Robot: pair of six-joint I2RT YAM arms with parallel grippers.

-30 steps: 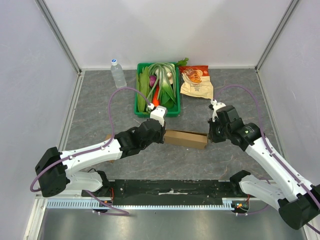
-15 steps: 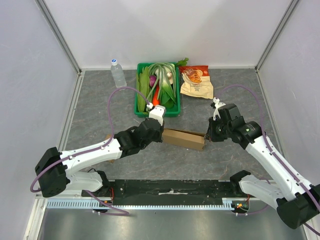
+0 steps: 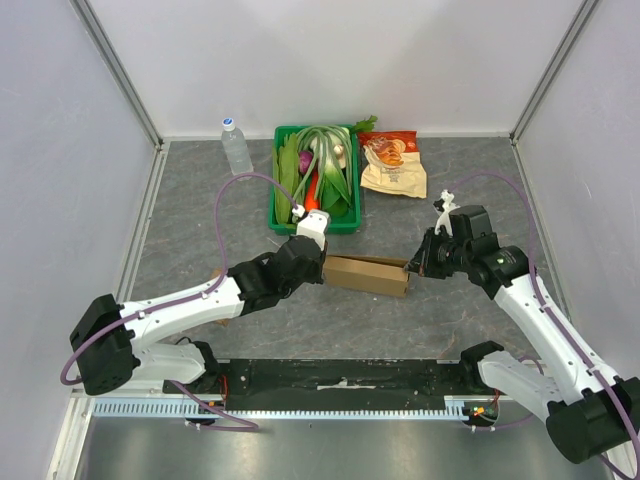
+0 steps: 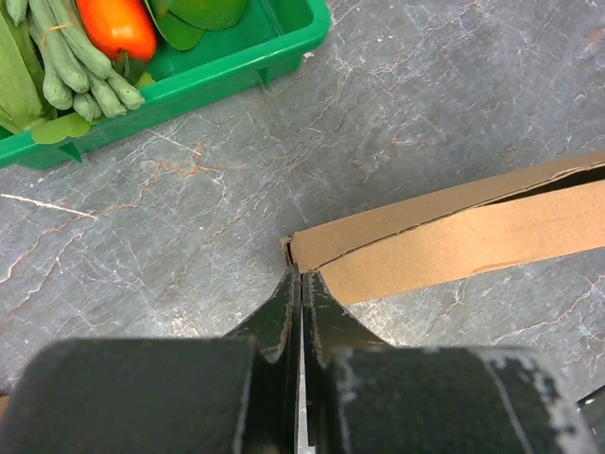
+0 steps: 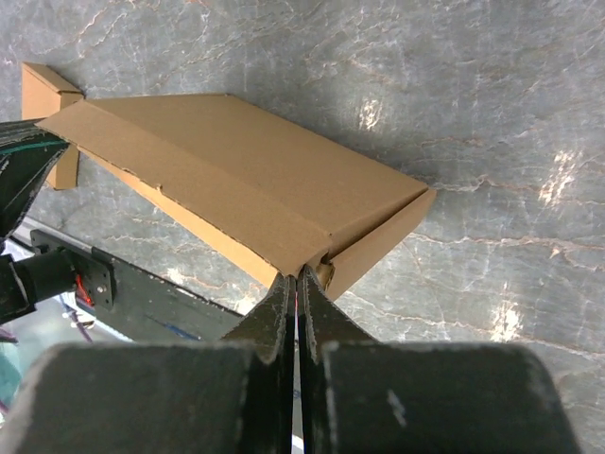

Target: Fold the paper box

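The paper box (image 3: 368, 275) is a long, flat brown cardboard carton lying on the grey table between my two arms. My left gripper (image 3: 322, 262) is shut, and its tips touch the box's left end. In the left wrist view the joined fingertips (image 4: 301, 276) meet the corner of the box (image 4: 454, 236). My right gripper (image 3: 412, 266) is shut too, at the box's right end. The right wrist view has its tips (image 5: 299, 276) pressed against the near right corner of the box (image 5: 246, 180), where a side flap is tucked in. Neither pair of jaws has cardboard visibly between them.
A green crate (image 3: 280, 215) of vegetables stands just behind the box, and its rim (image 4: 236, 57) shows in the left wrist view. A water bottle (image 3: 236, 147) is at the back left and a snack bag (image 3: 392, 165) at the back right. The black base rail (image 3: 340, 378) runs along the near edge.
The right wrist has swung back and to the right while its tips stayed at the box's end. The box has slid slightly left. The left arm has barely moved.
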